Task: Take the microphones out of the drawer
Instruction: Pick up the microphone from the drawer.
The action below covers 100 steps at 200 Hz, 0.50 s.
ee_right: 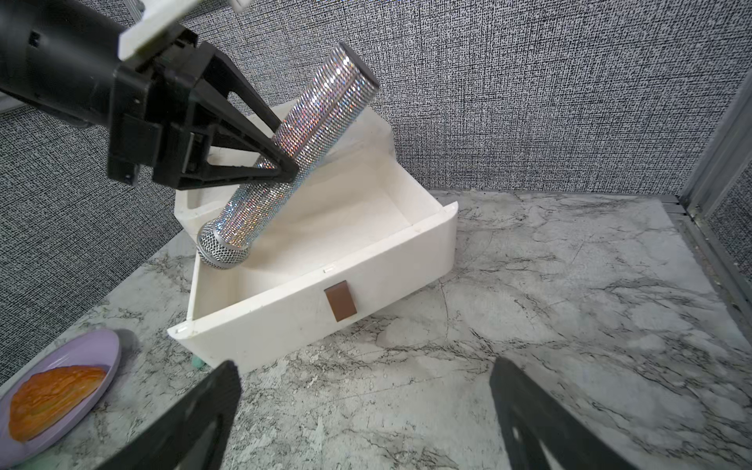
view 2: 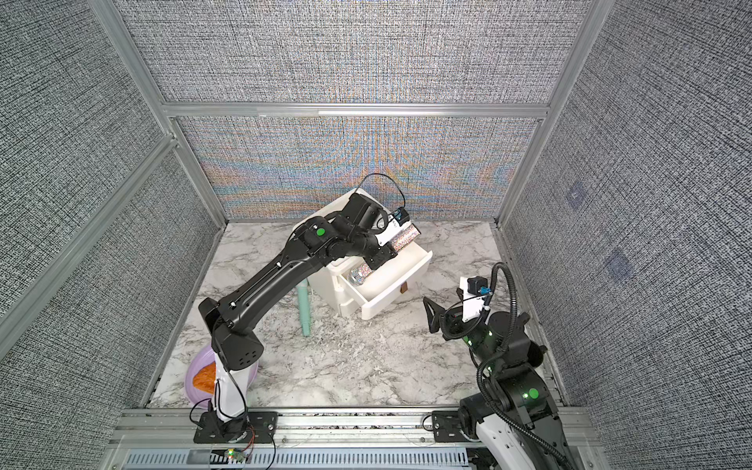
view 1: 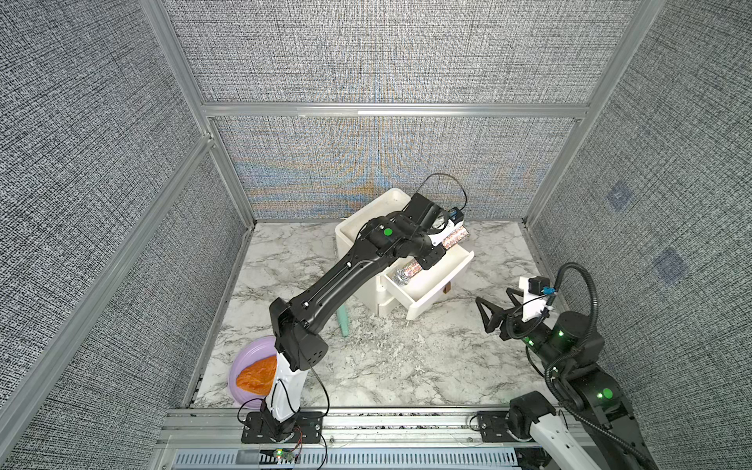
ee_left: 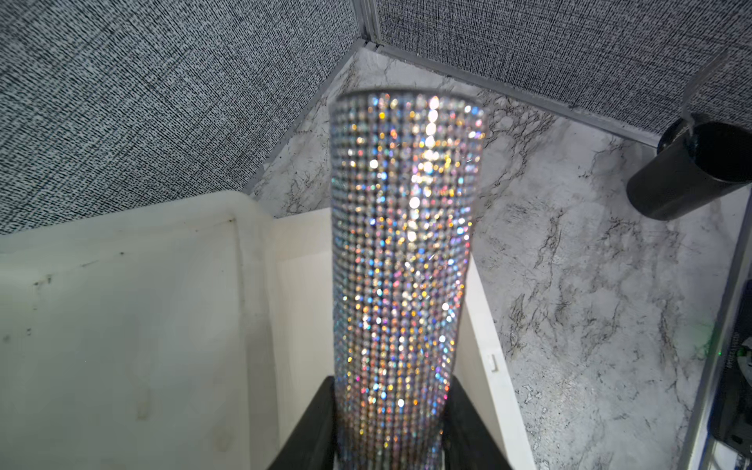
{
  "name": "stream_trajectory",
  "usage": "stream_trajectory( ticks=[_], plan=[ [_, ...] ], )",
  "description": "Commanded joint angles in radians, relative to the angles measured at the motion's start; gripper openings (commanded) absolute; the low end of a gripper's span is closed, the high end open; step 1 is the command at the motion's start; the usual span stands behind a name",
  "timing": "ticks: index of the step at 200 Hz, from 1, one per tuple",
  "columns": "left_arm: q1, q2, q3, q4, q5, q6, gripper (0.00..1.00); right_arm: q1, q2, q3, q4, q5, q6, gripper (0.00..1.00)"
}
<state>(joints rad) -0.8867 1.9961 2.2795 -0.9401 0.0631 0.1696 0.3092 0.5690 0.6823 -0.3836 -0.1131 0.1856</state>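
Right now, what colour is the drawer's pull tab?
Brown pull tab; right wrist view shows it best.

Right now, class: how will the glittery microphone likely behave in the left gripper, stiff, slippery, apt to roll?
Probably stiff: the microphone runs straight though the left gripper clamps only its middle. Its rhinestone skin may slip in that grip. Round, it would likely roll on the table.

Both arms are matte black with a glossy white link (view 1: 285,386) near the base, each bolted to a black plate (view 1: 280,425). The joints carry green lights (view 1: 388,232). The left arm (view 1: 325,285) shows small screws and a thin black wire (view 1: 455,183); the right arm (view 1: 578,346) carries a ribbed black hose (view 1: 586,280). The left hand (ee_right: 289,154) and right hand (view 1: 493,295) have black triangular open-frame fingers (ee_right: 219,386), white camera brackets (view 1: 533,307) and blue plugs (view 1: 545,290).
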Motion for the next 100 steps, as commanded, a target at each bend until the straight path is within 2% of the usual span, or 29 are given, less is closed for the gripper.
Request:
stream_trajectory(
  ticks=[1,46,100],
  plan=[
    [0.003,-0.057,-0.009,0.019,0.024,-0.032,0.0,0.002,0.006,-0.003,0.025,0.002,0.005,0.98],
    [0.003,-0.138,-0.016,0.018,0.005,-0.076,0.0,0.002,0.011,-0.005,0.028,-0.008,0.005,0.98],
    [0.006,-0.263,-0.093,0.006,-0.109,-0.108,0.0,0.001,0.02,-0.009,0.034,-0.02,0.002,0.98]
  ],
)
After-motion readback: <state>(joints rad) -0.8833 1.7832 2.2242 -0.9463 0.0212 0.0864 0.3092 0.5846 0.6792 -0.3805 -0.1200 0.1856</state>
